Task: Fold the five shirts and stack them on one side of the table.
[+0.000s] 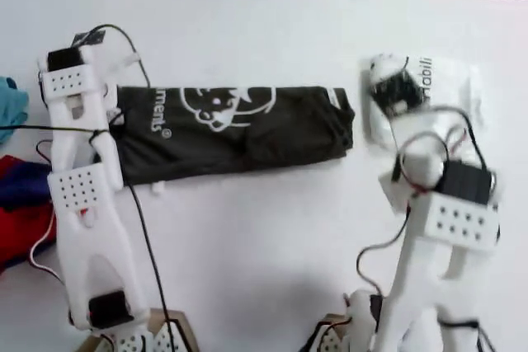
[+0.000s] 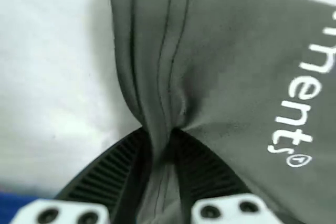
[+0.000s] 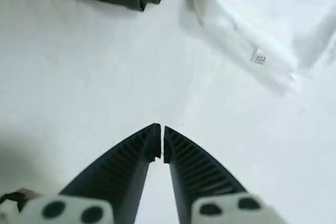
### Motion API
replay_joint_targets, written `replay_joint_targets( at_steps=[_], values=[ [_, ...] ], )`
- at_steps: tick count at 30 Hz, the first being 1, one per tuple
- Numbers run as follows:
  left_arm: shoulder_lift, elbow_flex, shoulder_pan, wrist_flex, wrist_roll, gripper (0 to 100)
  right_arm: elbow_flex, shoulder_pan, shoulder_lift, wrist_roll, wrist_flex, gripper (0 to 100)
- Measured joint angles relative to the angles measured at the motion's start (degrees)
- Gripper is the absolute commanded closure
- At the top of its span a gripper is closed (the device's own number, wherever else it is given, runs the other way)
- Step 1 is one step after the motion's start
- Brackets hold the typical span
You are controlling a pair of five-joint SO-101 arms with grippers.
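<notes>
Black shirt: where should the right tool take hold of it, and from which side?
Probably its free end beside the white shirt, coming from the robot's side. The black shirt lies as a long folded band, the left tool pinches the opposite end, and the shut right tool is nearest the free end.

White lettering [image 2: 296, 103] (partly cut off) marks the black shirt [image 1: 247, 142], dark lettering [image 1: 423, 73] the white shirt [image 1: 455, 92].

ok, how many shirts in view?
5: black shirt mid-table, in the left gripper; white shirt to its right; teal shirt, red shirt, blue shirt at the left edge, partly hidden.
</notes>
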Motion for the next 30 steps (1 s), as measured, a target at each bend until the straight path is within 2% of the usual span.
replay_joint_targets(
  at_steps=[3, 10, 18, 22, 30],
  values=[
    [0.0, 0.0, 0.0, 0.0, 0.0, 98, 11.6, 3.6, -5.63, 2.2, -4.57, 97.8],
    [-3.25, 2.46, 0.0, 0.0, -0.09, 98, 35.87, 9.85, -14.33, 2.2, -20.4, 97.8],
    [-24.62, 24.79, 0.79, 0.0, -0.09, 98, 50.11, 13.1, -17.85, 2.64, -29.71, 97.8],
    [-34.29, 30.86, 6.51, 0.0, -0.09, 98, 52.57, 13.1, -17.93, 2.64, -33.49, 97.8],
    [-36.75, 26.37, 25.05, -0.26, -0.09, 98, 53.27, 13.1, -17.93, 2.64, -34.2, 97.8]
  ],
)
